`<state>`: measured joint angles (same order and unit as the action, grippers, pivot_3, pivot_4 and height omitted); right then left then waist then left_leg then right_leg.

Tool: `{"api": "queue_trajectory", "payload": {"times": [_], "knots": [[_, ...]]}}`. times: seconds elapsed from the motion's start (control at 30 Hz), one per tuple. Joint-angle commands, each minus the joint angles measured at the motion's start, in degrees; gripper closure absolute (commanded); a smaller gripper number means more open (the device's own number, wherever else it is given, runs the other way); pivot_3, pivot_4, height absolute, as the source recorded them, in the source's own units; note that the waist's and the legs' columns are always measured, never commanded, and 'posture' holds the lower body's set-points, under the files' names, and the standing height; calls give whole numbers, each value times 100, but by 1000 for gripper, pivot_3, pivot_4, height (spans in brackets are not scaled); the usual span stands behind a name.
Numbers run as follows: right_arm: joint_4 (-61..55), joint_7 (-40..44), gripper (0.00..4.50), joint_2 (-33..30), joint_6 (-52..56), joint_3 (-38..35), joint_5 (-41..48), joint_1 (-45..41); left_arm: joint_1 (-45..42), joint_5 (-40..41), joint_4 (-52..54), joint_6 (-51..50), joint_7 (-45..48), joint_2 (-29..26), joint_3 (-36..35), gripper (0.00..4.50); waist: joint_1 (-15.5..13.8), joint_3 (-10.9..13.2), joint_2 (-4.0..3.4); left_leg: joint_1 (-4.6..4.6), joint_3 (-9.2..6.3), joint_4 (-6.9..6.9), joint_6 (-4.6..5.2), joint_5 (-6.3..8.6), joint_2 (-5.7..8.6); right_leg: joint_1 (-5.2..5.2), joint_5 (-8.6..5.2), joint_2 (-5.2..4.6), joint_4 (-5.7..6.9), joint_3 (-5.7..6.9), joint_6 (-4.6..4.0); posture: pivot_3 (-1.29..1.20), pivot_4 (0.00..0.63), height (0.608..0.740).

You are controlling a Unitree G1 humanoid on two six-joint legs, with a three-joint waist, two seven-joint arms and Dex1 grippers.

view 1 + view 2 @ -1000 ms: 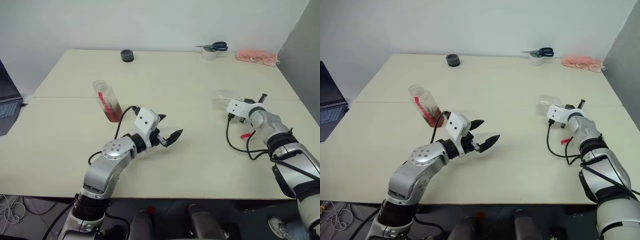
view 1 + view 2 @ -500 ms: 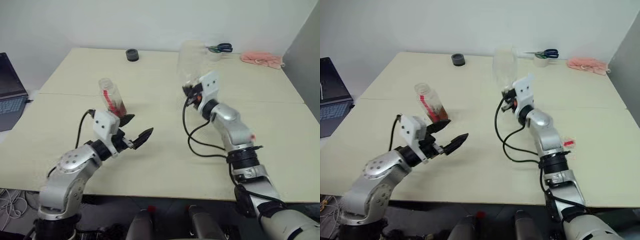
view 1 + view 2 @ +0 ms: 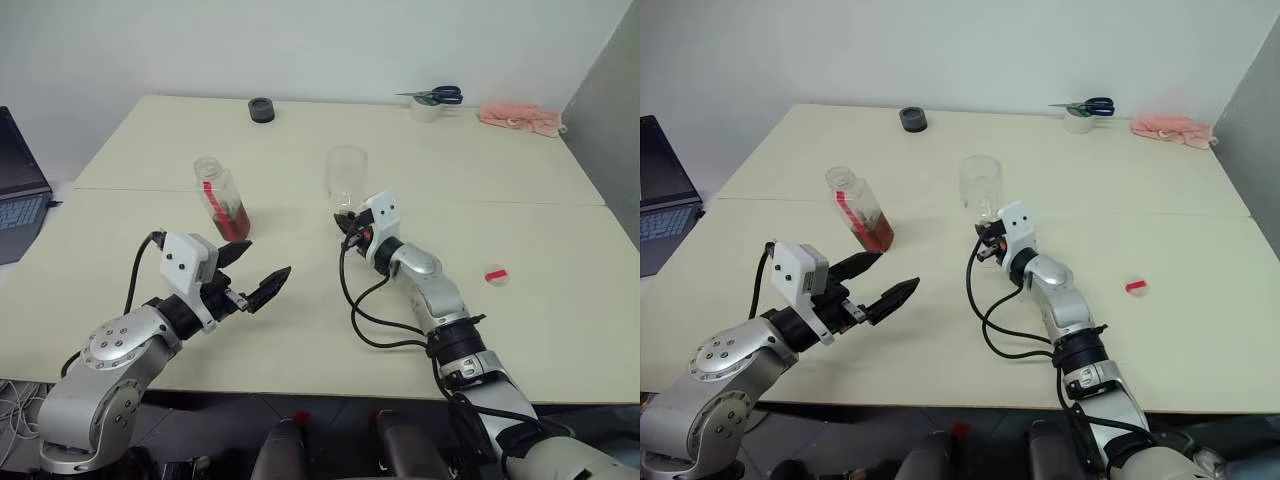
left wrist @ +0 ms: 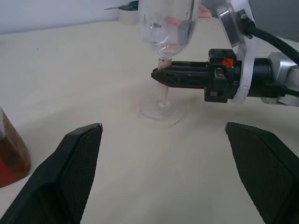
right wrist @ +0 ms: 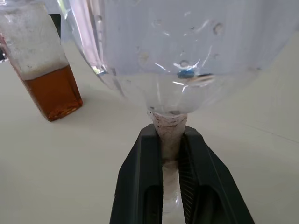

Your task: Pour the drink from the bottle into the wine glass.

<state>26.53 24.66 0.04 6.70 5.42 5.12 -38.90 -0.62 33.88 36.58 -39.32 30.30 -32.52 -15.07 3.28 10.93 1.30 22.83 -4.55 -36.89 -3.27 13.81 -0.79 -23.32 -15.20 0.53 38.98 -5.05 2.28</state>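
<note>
near the middle of the pale table (image 3: 520, 330), the wine glass (image 3: 346, 180) is held upright with its round foot just above the surface, and the right gripper (image 5: 170, 154) is clamping its thin stem just under the bowl, which is looking empty. off to the robot's left, well apart from the glass, the bottle (image 3: 219, 198) is standing uncapped with the drink (image 5: 52, 93) sitting amber in its lower part. the left gripper (image 3: 245, 275) is hovering nearer the front edge, just below the bottle, its two black fingers (image 4: 70, 179) spreading wide and grasping nothing. a small red-and-white cap (image 3: 495, 275) is lying on the table to the right of the right arm.
</note>
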Motion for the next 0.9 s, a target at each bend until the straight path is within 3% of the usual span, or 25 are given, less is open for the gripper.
{"api": "queue_trajectory", "payload": {"times": [0.03, 0.2, 0.57, 0.9], "knots": [[-46, -25, 4320, -14, -384, 86, -130, 25, -13, 71, 236, 41, -57, -76, -54, 0, 2, 0, 0, -1, 0, 0, 0, 0, 0, 0, 0, 0, 1, -1, 0, 0, 150, 740], [-5, 40, 4320, -60, -861, 295, -357, 195, -9, -7, 205, 29, -69, -161, -8, 0, 3, 0, 0, -1, 0, 0, 0, 0, 0, 0, 0, 1, 1, -1, 0, 0, 150, 740], [21, 199, 4320, -117, -737, 368, -371, 240, -105, -26, 124, 53, -133, -213, 107, 0, 7, 0, 0, -3, 1, 0, 0, 0, -1, 0, -1, 2, 1, -3, -1, 0, 150, 740], [-55, 267, 816, -162, -624, 360, -321, 245, -127, -60, 52, 70, -96, -232, 131, 0, 8, 0, 0, -2, 1, 0, 0, 0, -1, 0, -1, 3, 0, -3, -1, 0, 150, 740]]}}
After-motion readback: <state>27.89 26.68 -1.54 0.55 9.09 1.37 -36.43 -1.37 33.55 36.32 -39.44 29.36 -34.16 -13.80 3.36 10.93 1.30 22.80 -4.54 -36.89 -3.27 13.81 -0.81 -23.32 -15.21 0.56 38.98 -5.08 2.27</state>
